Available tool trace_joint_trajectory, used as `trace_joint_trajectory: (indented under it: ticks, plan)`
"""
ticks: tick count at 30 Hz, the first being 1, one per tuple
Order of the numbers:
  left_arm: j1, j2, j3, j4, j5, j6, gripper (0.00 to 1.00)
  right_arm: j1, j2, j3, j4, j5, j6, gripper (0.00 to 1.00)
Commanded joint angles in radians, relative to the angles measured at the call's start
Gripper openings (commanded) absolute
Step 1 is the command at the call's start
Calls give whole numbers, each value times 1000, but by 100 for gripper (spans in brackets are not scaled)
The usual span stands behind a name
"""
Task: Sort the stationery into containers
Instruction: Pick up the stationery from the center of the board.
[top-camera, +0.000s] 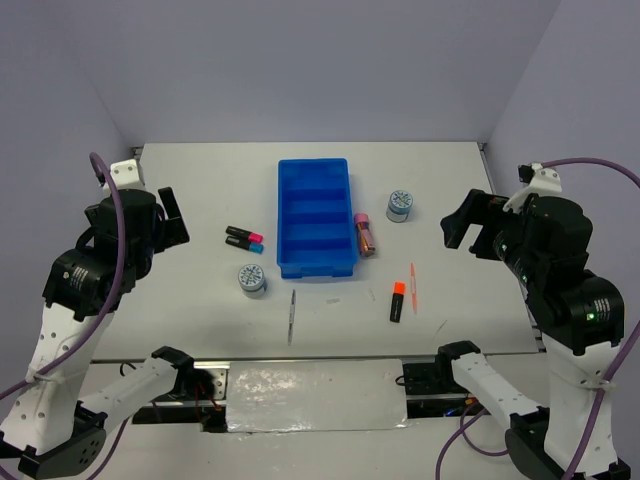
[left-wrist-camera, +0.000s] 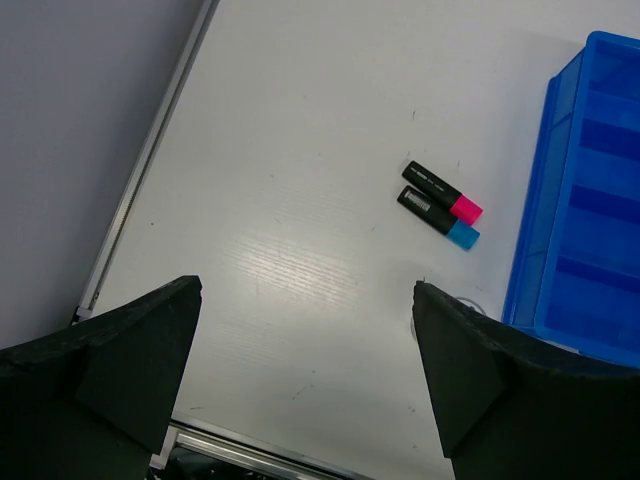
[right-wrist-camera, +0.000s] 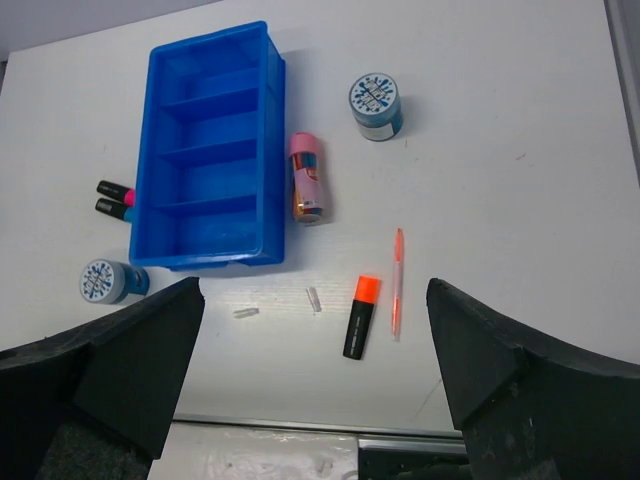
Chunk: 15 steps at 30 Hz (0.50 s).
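Observation:
The blue four-compartment tray (top-camera: 283, 220) stands empty at the table's middle. Pink-capped (top-camera: 245, 234) and blue-capped (top-camera: 245, 243) markers lie to its left, with a small jar (top-camera: 252, 279) in front of them. A pink-copper tube (top-camera: 365, 234) lies against its right side, and a second small jar (top-camera: 400, 205) stands further right. An orange-capped marker (top-camera: 397, 301), an orange pen (top-camera: 413, 286) and a grey pen (top-camera: 292, 316) lie near the front. My left gripper (left-wrist-camera: 306, 290) is open and empty, high above the table's left. My right gripper (right-wrist-camera: 314, 290) is open and empty, high on the right.
Two small clear bits (right-wrist-camera: 314, 299) (right-wrist-camera: 245, 313) lie in front of the tray. The table's metal front edge (top-camera: 310, 358) runs below them. Grey walls close the back and both sides.

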Motion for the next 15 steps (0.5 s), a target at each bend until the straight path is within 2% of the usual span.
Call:
trace_joint_trajectory:
  ticks: [1, 9, 15]
  plan:
    - [-4, -10, 17, -5, 7, -19, 99, 7, -11, 25, 0, 25, 3, 100]
    - [-4, 6, 45, -23, 23, -38, 99, 7, -14, 35, -5, 19, 6, 100]
    - [-4, 44, 68, -35, 55, -136, 99, 7, -21, 6, 7, -26, 15, 100]
